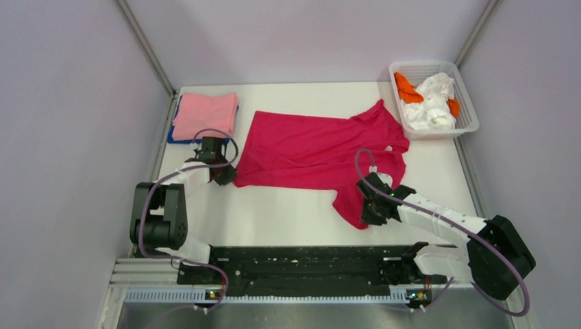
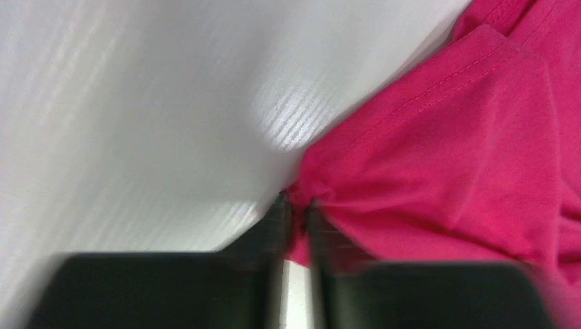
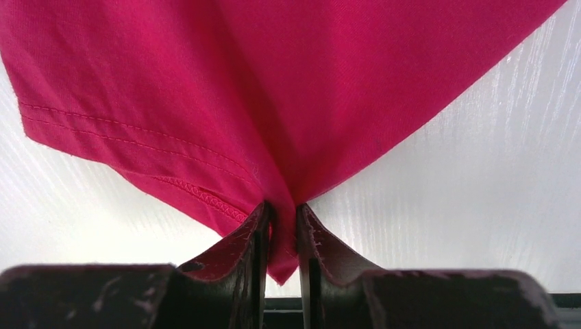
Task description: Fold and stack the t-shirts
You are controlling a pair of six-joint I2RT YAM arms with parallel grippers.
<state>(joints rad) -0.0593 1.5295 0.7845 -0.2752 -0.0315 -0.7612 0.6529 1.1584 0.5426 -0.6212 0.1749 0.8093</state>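
Two grippers have hold of one garment. The large crimson-red t-shirt of soft cloth lies spread sideways across the middle of the white desk. Its hem is toward the left arm and its neck end is toward the white plastic basket at the far right corner.

The left gripper is nipped narrow on the near hem corner. In the left wrist view the cloth bunches into a small pucker between the tips. The right gripper is likewise pinched on what looks like the near sleeve, with a stitched edge hanging just beside its fingers.

At the far left corner a light pink folded t-shirt rests on top of a deep blue folded t-shirt, of which only an edge shows. These two look done, so I judge the red one to be the next to fold.

The cloth should handle as light and limp. It will sag and drape between the two held points and will not keep any shape by itself. It may also drag on the desk and crease. Corners and seamed edges are the best places to hold, since the double stitching gives the fingers some thickness. Both pinches are shallow, so a sharp tug could pull the cloth free.
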